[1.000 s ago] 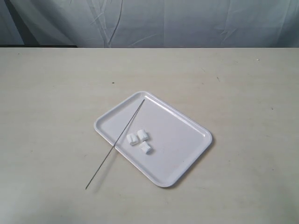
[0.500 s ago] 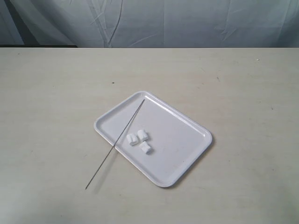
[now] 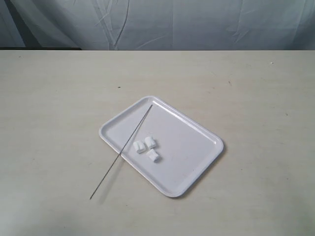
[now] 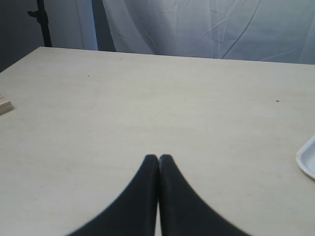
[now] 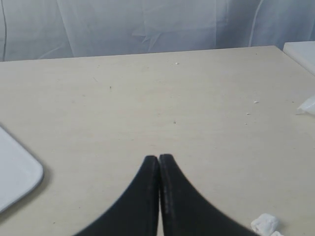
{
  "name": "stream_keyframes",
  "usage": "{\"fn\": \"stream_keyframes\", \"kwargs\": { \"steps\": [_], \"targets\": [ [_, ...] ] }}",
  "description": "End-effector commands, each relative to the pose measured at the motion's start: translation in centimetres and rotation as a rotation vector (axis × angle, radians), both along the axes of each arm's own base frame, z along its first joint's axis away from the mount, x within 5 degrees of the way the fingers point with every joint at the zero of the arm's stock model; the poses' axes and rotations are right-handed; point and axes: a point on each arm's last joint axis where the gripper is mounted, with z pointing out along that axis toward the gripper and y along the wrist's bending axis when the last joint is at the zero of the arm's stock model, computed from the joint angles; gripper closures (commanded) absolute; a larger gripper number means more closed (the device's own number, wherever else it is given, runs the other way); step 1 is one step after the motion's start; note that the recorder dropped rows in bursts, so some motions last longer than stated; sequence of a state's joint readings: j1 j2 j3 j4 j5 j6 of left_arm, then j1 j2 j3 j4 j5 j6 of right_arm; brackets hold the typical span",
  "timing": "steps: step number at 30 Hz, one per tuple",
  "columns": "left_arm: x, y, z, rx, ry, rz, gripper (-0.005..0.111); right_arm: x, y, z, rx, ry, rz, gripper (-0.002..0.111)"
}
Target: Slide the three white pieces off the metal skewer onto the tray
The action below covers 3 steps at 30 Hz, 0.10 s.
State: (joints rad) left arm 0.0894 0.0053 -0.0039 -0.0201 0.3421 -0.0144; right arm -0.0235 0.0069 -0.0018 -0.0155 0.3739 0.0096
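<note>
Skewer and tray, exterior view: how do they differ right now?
The metal skewer is a thin grey rod; the tray is a broad white rectangle with a low rim. The skewer is bare, while the tray holds the three white pieces. The skewer lies partly off the tray, onto the table. Neither is gripped.

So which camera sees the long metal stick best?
The exterior view: the whole metal skewer lies slanted, one end on the tray, the other on the table. Both wrist views miss it: just the shut left gripper, right gripper and a tray corner.
</note>
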Motion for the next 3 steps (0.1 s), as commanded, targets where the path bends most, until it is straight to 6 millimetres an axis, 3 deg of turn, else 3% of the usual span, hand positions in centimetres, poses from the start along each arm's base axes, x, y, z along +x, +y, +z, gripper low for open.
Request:
{"fn": "stream_keyframes", "kwargs": {
  "steps": [1,3],
  "targets": [
    [-0.01,0.02,-0.05,0.004,-0.007,0.002,0.107,0.00,-0.02,0.10,-0.001,-0.019,-0.005,0.107],
    [-0.01,0.02,-0.05,0.004,-0.007,0.002,0.107,0.00,-0.02,0.10,-0.001,-0.019,-0.005,0.107]
  ]
}}
